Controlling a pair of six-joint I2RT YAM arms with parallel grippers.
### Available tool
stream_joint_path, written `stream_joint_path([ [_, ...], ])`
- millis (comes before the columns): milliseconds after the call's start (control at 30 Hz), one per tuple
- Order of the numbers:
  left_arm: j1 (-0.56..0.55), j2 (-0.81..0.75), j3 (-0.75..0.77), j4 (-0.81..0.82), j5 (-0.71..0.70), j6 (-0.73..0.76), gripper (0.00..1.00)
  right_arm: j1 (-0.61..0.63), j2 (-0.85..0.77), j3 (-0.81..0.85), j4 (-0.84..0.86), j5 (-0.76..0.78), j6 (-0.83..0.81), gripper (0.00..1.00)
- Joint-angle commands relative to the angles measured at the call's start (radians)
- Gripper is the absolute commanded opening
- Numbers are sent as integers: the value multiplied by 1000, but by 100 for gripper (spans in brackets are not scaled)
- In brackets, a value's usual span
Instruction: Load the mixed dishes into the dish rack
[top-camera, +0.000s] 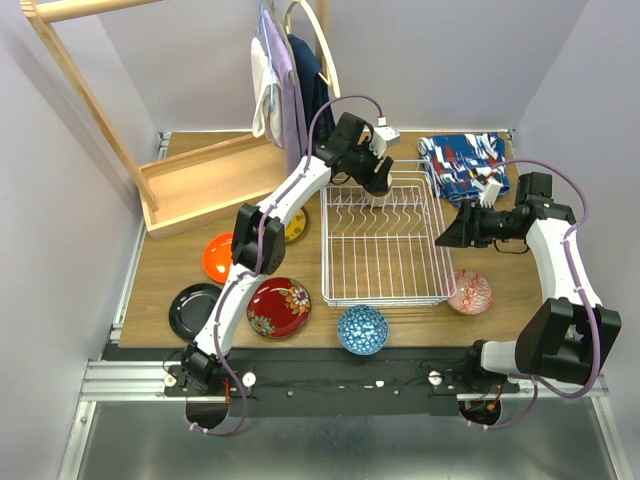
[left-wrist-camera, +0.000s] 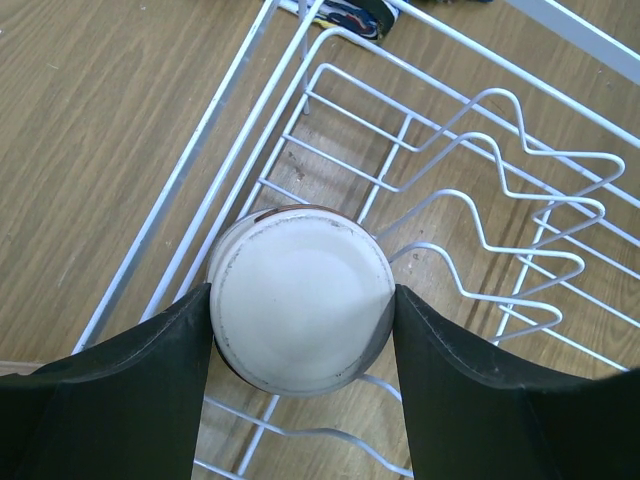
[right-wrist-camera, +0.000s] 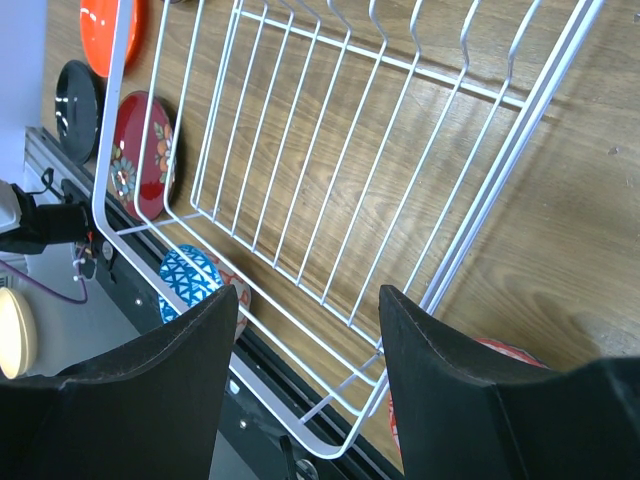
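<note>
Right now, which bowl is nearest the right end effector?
The pink patterned bowl, at the near right corner of the dish rack; the blue bowl sits farther left.

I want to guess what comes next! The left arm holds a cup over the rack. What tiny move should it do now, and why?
Probably lower the cup a little onto the dish rack. The left end effector is shut on it, inside the rack near its far edge, but I cannot tell if it rests on the wires.
</note>
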Motion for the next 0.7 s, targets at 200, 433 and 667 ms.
stream_joint_path([
  [200,-7,-54,-21,14,-54,-25,99,-8,8,-8,15,7,-1,66],
  [433,-7,-130,-30,49,-124,-17,99,-9,5,-13,20,3,-1,66],
  [667,-5,-273,-176,52,-178,29,99,-8,6,-10,11,-8,-13,66],
])
